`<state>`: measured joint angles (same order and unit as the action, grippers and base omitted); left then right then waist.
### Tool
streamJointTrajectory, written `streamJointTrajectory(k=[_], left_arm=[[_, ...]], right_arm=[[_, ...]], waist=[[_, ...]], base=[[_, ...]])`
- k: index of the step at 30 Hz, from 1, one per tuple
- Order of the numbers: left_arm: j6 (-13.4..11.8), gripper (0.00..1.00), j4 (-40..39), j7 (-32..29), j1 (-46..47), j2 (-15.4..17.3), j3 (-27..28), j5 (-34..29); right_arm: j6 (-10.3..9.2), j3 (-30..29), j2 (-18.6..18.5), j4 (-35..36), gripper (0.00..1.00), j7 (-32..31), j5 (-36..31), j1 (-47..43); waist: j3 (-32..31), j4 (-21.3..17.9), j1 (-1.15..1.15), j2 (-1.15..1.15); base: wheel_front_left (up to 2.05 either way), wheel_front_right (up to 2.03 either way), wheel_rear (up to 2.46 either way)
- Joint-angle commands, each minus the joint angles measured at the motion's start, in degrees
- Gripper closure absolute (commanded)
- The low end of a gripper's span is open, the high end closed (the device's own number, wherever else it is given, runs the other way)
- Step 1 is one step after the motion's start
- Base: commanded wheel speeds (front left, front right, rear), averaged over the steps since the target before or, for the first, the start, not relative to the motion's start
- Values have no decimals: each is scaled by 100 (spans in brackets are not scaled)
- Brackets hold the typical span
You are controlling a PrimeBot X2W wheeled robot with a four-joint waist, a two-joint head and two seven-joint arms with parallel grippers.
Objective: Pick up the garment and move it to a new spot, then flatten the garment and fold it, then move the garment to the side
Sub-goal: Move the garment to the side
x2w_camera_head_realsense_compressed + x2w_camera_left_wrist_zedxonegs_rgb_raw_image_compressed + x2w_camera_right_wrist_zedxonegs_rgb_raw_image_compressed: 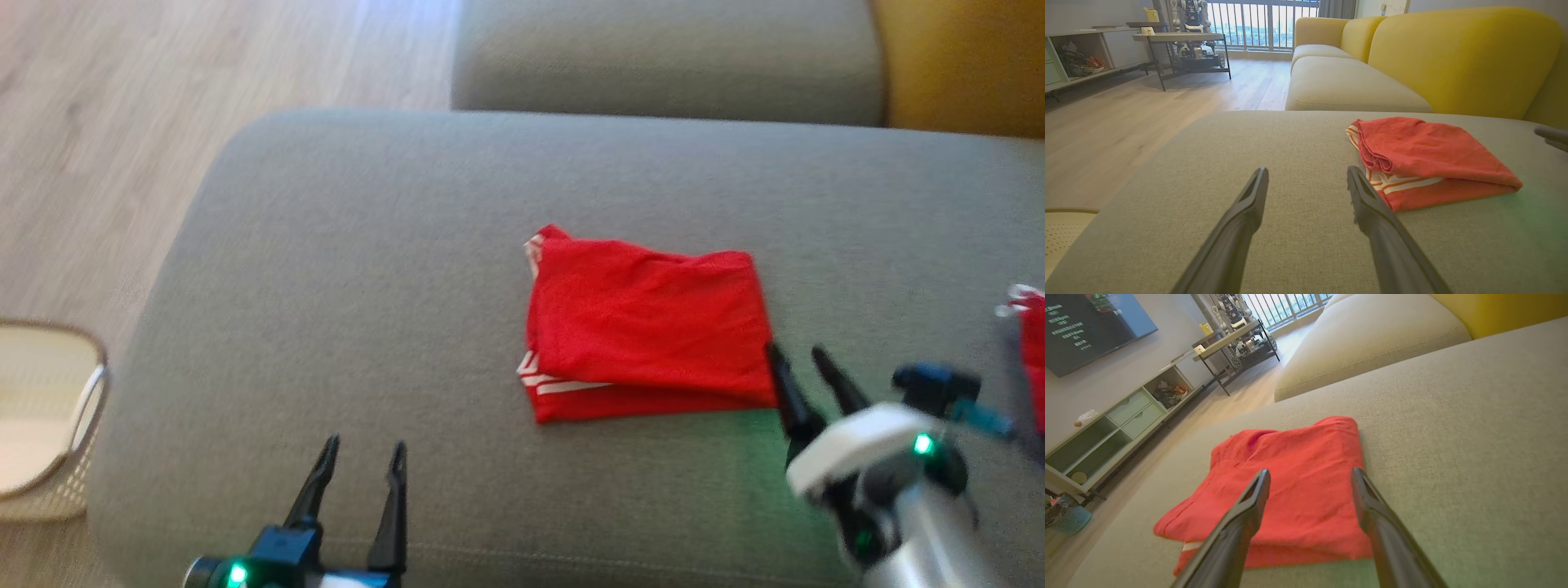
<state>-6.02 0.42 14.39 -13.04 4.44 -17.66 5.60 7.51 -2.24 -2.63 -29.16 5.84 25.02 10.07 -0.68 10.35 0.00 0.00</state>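
Note:
A red garment with white stripes lies folded in a flat rectangle on the grey sofa cushion. My right gripper stands open at the garment's near right corner, its fingertips just over the edge and nothing between them. In the right wrist view the right gripper hovers above the folded garment. Well to the left of the garment, near the cushion's front edge, my left gripper is open and empty. The left wrist view has the left gripper beside the garment, apart from it.
A pale perforated basket stands on the wooden floor left of the cushion. Another red cloth shows at the far right edge. A second grey seat and the yellow backrest lie beyond.

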Motion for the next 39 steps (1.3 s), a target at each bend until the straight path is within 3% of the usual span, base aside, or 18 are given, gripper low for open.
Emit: streamJointTrajectory(k=[1, 6, 12, 19, 20, 22, 23, 24, 30, 39], left_arm=[[21, 0, -155, 61, 401, -96, 122, -76], [44, 0, -113, 61, 584, -125, -19, -62], [29, 0, -94, 61, 727, -143, -130, -18], [-14, 0, -82, 61, 800, -151, -169, 4], [-20, 0, -86, 61, 810, -152, -169, 5], [-36, 0, -95, 61, 828, -153, -164, 7], [-36, 0, -95, 61, 828, -153, -164, 7], [-37, 0, -99, 61, 839, -153, -164, 9], [-43, 0, -104, 61, 858, -155, -114, 21], [-23, 0, -240, 61, 882, -156, -39, -8]], right_arm=[[-2, 34, -127, -12, 0, -143, 139, 390], [-2, -357, -429, -830, 0, -829, 555, 1134], [-2, -544, -796, -1576, 0, -1250, 525, 1651], [-2, -439, -743, -2298, 2, -1446, 398, 1886], [-2, -400, -711, -2354, 23, -1460, 400, 1903], [-2, -328, -654, -2426, 91, -1455, 427, 1939], [-2, -328, -654, -2426, 91, -1455, 427, 1939], [-2, -290, -643, -2445, 100, -1432, 436, 1958], [-2, -103, -672, -2321, 100, -1086, 489, 2105], [-2, 181, -953, -1503, 100, -1078, 400, 2260]], waist=[[187, 198, 0, 0], [434, 531, 0, 0], [650, 773, 0, 0], [719, 827, 0, 0], [727, 816, 0, 0], [750, 773, 0, 0], [750, 773, 0, 0], [762, 745, 0, 0], [764, 391, 0, 0], [731, -689, 0, 0]], base=[[0, 0, 0], [0, 0, 0], [0, 0, 0], [0, 0, 0], [0, 0, 0], [0, 0, 0], [0, 0, 0], [0, 0, 0], [0, 0, 0], [0, 0, 0]])
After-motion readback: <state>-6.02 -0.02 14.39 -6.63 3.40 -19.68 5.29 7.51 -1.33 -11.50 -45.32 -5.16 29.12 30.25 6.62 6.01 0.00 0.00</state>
